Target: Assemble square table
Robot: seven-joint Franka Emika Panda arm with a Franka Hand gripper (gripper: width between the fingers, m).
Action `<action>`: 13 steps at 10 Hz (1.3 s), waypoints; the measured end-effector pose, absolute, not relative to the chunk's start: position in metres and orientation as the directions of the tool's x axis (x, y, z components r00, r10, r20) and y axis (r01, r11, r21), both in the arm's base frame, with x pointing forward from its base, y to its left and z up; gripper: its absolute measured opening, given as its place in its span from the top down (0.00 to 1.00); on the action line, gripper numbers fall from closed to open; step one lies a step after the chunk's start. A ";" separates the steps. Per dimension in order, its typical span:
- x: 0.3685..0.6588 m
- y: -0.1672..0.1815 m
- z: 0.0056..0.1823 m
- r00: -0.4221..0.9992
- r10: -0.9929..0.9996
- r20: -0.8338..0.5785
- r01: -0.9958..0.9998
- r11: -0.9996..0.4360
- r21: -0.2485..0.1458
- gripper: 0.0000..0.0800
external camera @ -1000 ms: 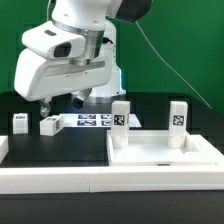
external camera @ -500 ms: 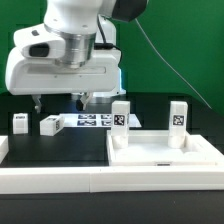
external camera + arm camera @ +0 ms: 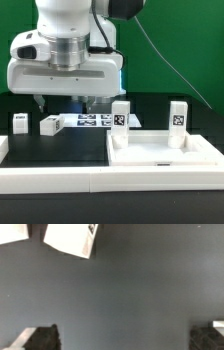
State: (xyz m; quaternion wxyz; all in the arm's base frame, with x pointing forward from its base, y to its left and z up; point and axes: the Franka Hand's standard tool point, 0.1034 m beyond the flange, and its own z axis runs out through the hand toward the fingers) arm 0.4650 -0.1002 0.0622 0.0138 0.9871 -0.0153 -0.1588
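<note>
The white square tabletop lies at the exterior view's right with two tagged legs standing upright on it, one at its left and one at its right. Two loose white legs lie on the black surface at the left. My gripper hangs open and empty above and just behind the loose legs. In the wrist view the gripper shows dark fingertips spread wide over bare black surface, with two white leg pieces ahead of them.
The marker board lies flat behind the loose legs, partly under the gripper. A long white rail borders the black surface at the front. A light grey cable hangs behind the arm at the right.
The arm has turned its gripper, over the loose legs. The gripper stays open. No part has moved.
</note>
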 end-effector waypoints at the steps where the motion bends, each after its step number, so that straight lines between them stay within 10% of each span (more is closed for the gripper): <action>1: 0.462 -0.100 0.061 0.945 -0.035 -0.326 -0.031 -0.999 0.016 0.19; 2: 0.454 -0.109 0.060 0.917 -0.102 -0.386 -0.136 -0.989 -0.061 0.19; 5: 0.435 -0.143 0.054 0.870 -0.194 -0.454 -0.264 -0.960 -0.096 0.19; 13: 0.417 -0.149 0.032 0.755 -0.232 -0.613 -0.338 -0.939 -0.060 0.19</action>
